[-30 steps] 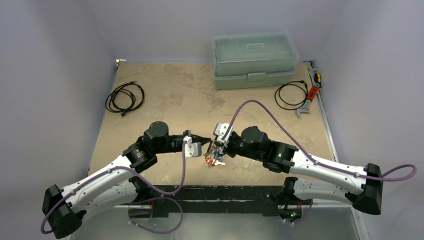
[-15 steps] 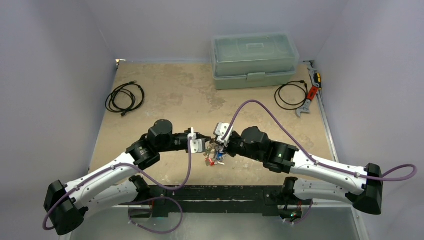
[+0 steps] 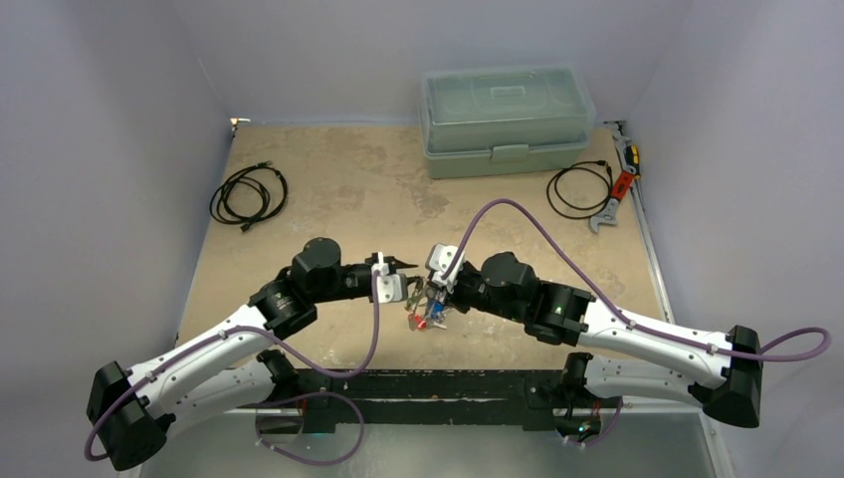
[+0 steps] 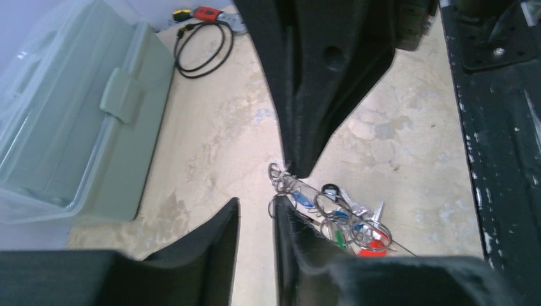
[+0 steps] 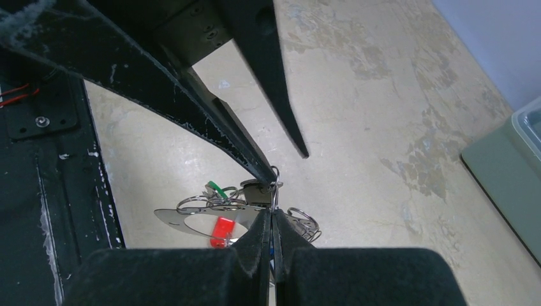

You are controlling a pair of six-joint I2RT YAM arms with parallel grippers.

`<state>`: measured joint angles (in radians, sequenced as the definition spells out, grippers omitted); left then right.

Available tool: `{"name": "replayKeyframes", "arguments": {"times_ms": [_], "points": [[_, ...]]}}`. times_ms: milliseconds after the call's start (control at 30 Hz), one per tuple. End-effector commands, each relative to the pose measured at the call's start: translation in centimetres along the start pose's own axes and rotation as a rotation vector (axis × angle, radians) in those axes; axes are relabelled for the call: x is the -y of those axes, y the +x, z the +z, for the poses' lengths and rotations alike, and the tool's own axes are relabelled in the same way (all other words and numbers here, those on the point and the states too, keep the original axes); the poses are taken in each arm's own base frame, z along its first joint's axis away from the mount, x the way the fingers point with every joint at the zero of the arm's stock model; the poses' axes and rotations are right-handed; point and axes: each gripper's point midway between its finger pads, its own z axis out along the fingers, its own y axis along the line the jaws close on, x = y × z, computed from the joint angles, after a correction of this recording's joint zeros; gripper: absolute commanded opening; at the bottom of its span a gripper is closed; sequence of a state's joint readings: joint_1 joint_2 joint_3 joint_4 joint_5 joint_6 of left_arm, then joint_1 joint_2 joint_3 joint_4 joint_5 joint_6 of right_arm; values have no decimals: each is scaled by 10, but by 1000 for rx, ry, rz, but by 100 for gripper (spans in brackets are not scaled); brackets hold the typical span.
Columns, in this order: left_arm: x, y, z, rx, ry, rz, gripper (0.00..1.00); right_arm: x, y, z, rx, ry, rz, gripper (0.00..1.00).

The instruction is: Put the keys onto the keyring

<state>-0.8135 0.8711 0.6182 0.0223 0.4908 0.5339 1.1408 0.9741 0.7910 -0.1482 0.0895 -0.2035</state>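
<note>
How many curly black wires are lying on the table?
2. One black cable coil lies far left on the table. The second coil lies far right, beside the wrench. None seems to be hidden.

Left gripper (image 4: 256,213) slightly ajar, right gripper (image 5: 272,222) tight, tips close together.

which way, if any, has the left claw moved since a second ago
Yes: the left claw shifted slightly right, away from the coiled black cable.
</note>
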Motion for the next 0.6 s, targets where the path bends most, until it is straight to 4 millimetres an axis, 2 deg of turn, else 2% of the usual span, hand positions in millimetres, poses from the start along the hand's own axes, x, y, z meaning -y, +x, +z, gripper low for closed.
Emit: {"name": "replayKeyframes", "arguments": {"times_ms": [0,67,133,300,567], "points": [[-31,-27,-12,75,-148,34,37,5,-49,-10,141,7,0,0],[-33,-33,-17,103,-174,39,51,5,-51,-12,155,9,1,0],[-33,-36,-20,121,-184,50,57,6,-54,-14,170,9,0,0],[-31,-49,-29,167,-188,103,52,3,-62,-19,206,-8,1,0],[-11,-71,-35,263,-86,174,43,1,-84,-39,295,-41,2,0]]}}
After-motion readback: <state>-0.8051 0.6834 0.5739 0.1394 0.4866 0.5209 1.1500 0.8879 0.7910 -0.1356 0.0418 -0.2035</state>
